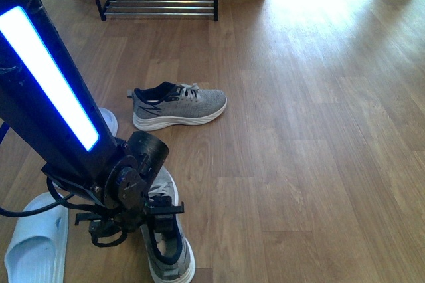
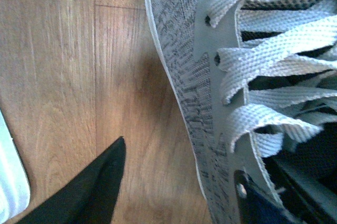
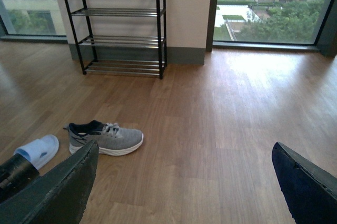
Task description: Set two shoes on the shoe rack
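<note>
One grey knit shoe [image 1: 179, 105] lies on the wood floor mid-room, toe to the right; it also shows in the right wrist view [image 3: 108, 137]. The second shoe [image 1: 166, 243] lies at the near edge under my left gripper [image 1: 129, 220]. In the left wrist view that gripper [image 2: 181, 158] is open and straddles this shoe's [image 2: 192, 77] side wall, with one finger [image 2: 89, 192] over the floor and the other by the dark collar. My right gripper [image 3: 184, 182] is open and empty, held high above the floor. The shoe rack [image 1: 159, 4] stands at the far wall, its shelves bare in the right wrist view [image 3: 124, 24].
A light blue slipper [image 1: 36, 246] lies left of the near shoe; another [image 1: 106, 120] lies partly behind my left arm and shows in the right wrist view [image 3: 37, 150]. Large windows [image 3: 268, 8] run along the far wall right of the rack.
</note>
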### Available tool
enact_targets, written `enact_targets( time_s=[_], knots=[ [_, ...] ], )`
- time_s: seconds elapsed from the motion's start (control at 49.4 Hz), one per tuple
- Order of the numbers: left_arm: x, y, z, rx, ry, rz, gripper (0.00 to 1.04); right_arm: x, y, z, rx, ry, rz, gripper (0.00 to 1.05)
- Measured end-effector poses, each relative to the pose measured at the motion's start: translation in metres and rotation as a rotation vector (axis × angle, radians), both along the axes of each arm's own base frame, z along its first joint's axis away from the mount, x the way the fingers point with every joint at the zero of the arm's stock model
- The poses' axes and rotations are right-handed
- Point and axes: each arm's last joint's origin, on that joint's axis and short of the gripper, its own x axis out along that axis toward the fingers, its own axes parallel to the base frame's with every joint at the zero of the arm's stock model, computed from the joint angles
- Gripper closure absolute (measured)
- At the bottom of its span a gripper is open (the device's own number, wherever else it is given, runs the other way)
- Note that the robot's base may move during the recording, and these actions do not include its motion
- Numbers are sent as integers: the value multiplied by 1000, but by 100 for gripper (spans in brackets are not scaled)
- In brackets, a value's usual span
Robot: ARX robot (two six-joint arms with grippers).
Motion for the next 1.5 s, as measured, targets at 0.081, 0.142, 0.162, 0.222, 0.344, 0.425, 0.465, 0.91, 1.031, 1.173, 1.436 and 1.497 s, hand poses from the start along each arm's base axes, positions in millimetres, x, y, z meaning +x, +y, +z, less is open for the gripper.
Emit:
enact_targets(
  time_s=[0.081,0.142,0.162,0.222,0.344,0.425,0.465,0.91,1.031,1.173,1.436,1.497],
  knots=[
    [-2,2,-3,28,1,-6,52,0,0,0,0,0,0,9],
    [-3,2,-4,33,1,-6,59,0,0,0,0,0,0,9],
    [-3,2,-4,36,1,-5,61,0,0,0,0,0,0,9],
    [-3,3,-5,49,0,-6,73,0,0,0,0,0,0,9],
    [-6,7,-4,130,-13,-9,96,0,0,0,0,0,0,9],
    [-10,14,7,153,-48,-7,103,0,0,0,0,0,0,9],
    [-11,18,20,182,-95,-19,103,0,0,0,0,0,0,9],
    [-66,74,222,388,-655,-56,103,0,0,0,0,0,0,9],
    [-94,86,250,440,-732,-46,103,0,0,0,0,0,0,9],
    [-125,92,280,510,-841,-69,103,0,0,0,0,0,0,9],
    [-162,100,316,696,-999,-31,103,0,0,0,0,0,0,9],
    [-162,100,315,705,-989,-46,103,0,0,0,0,0,0,9]
  ],
)
